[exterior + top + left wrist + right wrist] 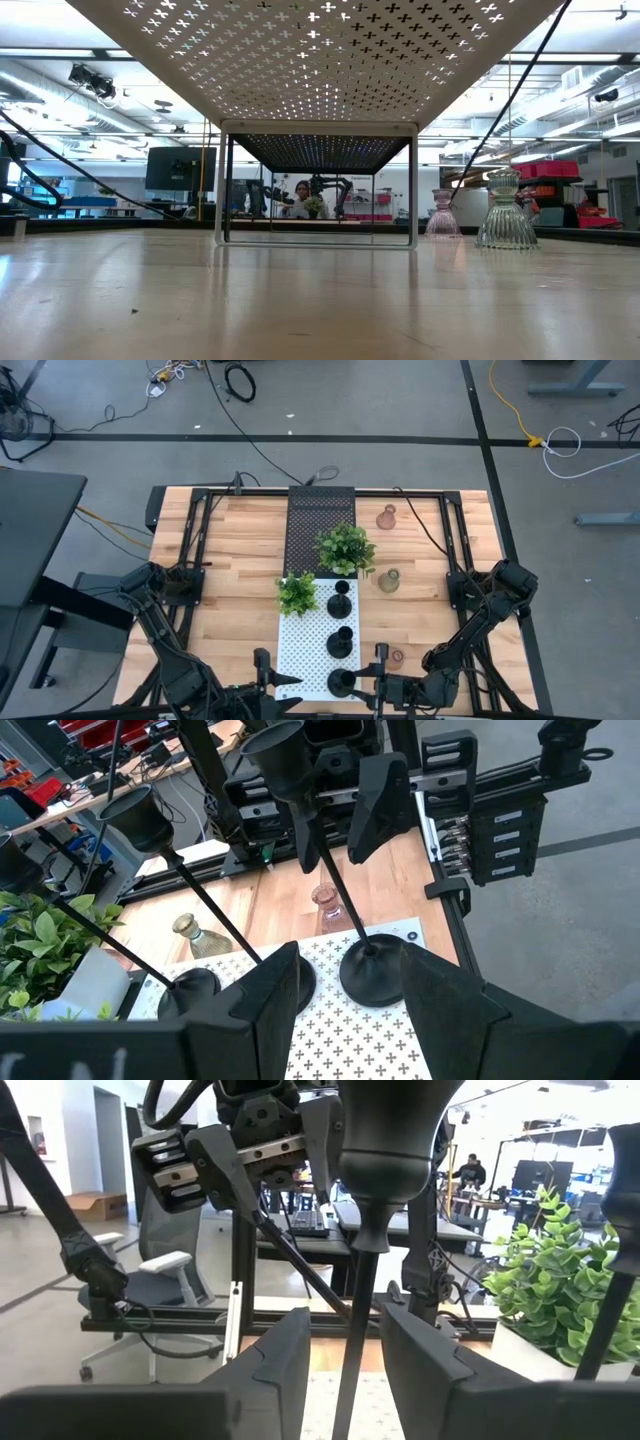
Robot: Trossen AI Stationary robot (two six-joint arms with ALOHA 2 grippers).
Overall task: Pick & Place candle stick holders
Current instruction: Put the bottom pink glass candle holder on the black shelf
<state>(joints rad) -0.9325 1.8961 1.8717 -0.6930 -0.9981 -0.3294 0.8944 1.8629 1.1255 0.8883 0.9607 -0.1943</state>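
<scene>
Right gripper (372, 682) straddles edge black holder (341, 682).

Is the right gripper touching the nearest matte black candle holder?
Cannot tell. In the right wrist view the right gripper brackets the black holder's stem, but contact isn't plain.

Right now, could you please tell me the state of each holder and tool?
Left tool: open, empty.
Right tool: open, astride the nearest black holder's stem.
Nearest black holder: upright on white riser.
Other two black holders: upright on riser.
Three glass holders: upright on table.
</scene>
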